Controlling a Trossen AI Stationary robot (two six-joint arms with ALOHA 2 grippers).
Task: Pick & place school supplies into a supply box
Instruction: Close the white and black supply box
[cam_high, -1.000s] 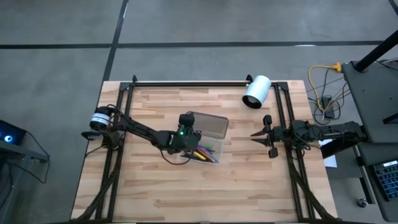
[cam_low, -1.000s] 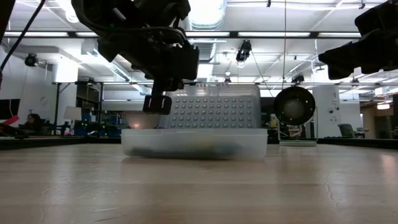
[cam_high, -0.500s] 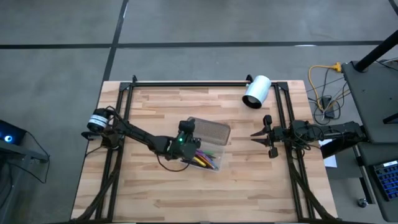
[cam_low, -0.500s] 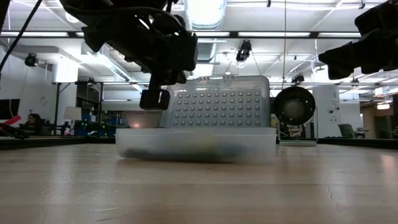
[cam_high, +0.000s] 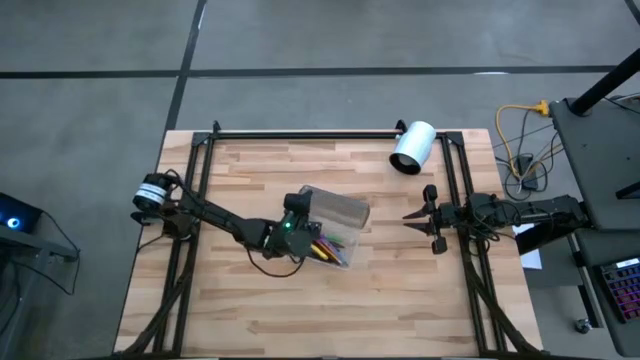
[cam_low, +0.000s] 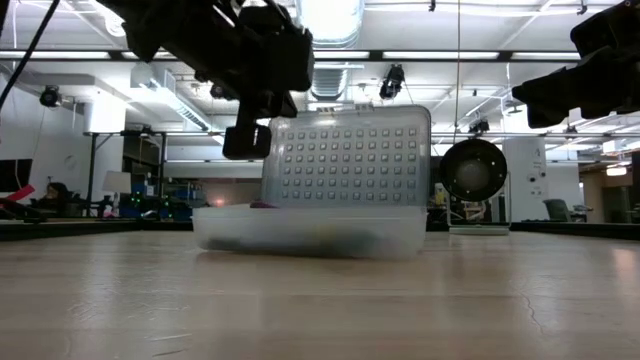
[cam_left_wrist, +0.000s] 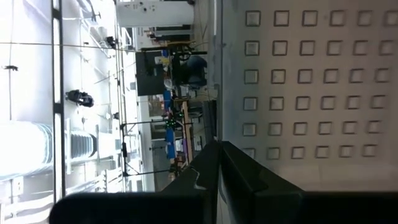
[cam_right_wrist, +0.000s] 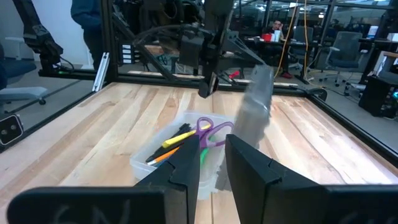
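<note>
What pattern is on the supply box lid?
A grid of small raised squares on the translucent greyish lid, clearest in the left wrist view.

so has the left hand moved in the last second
Yes. The left hand, shut, has moved a little up and toward the table's near edge, away from the white cylinder.

Supply box (cam_low: 310, 232) base is frosted in low view; contents only a dark smear, pens can't be told apart. Lid (cam_right_wrist: 256, 102) motion-blurred in right wrist view, edges smeared. High view: pens (cam_high: 328, 248) too small to count, left arm covers box's near end. Left gripper (cam_low: 250, 140) tip in low view is a dark block, fingers not separable. Left wrist view: lid fills right side of frame, cut by edges; box base out of sight. Right gripper (cam_high: 432, 218) in low view cut off at frame edge, only dark underside shows. Scissors (cam_right_wrist: 211, 129) partly behind right fingers (cam_right_wrist: 186, 163).
</note>
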